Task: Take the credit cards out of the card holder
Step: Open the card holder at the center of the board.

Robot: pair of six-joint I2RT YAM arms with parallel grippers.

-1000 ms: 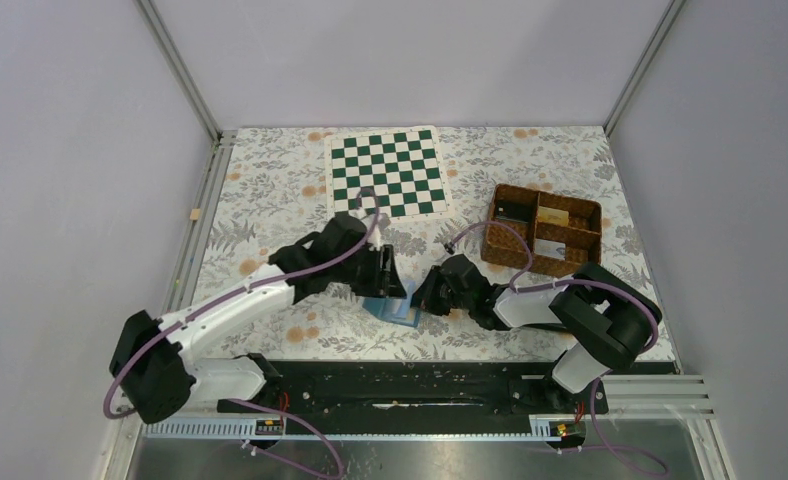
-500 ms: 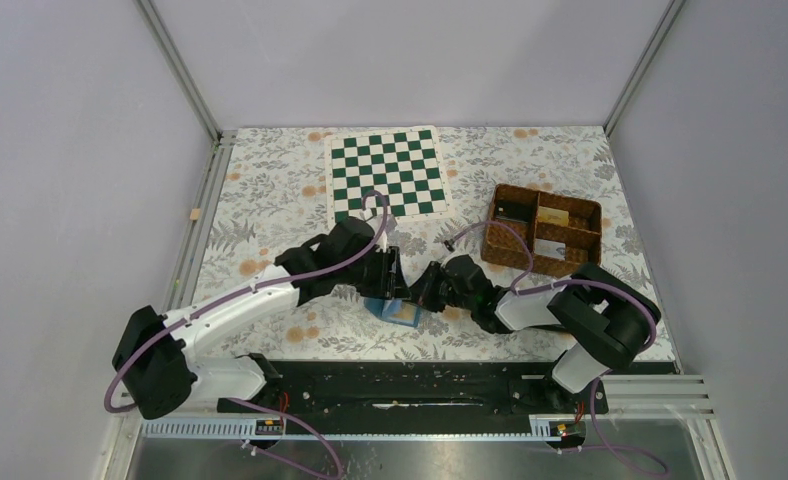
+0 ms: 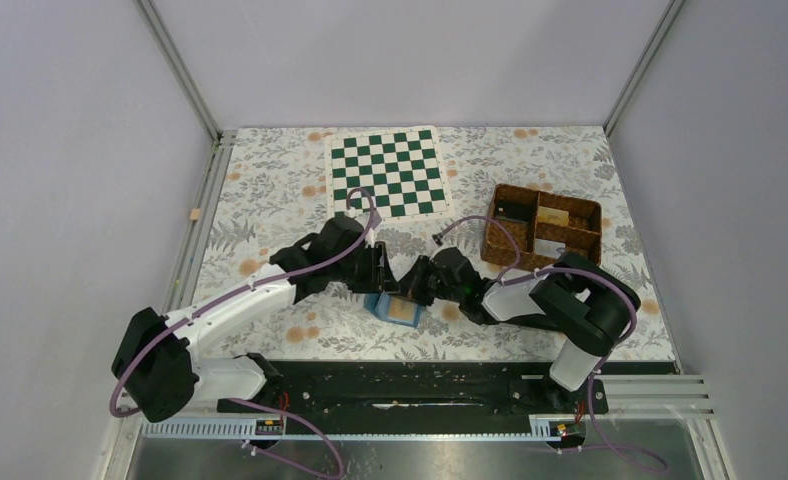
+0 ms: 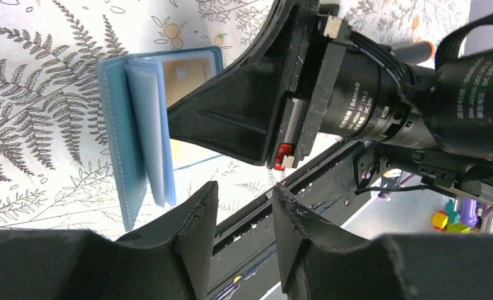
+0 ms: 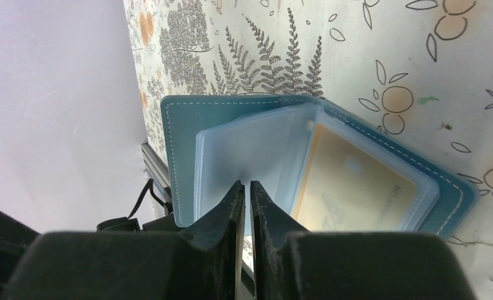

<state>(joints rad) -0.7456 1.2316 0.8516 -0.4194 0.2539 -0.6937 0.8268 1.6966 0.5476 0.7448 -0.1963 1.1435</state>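
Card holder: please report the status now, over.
Left gripper open, beside the card holder. Right gripper shut, tips at its clear sleeves. Holder lies open, credit card inside a sleeve. No obstacle seen.

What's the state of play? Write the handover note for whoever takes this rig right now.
Left gripper: jaws open, empty, just beside the card holder.
Right gripper: jaws closed to a slit at the edge of the holder's clear sleeves. It is unclear whether a sleeve is pinched.
Holder: lying open on the table near the arm bases, between both grippers.
Credit card: one tan card visible, inside a sleeve.
Done: holder opened.
Left: pull the cards out. None is seen lying by the holder yet.
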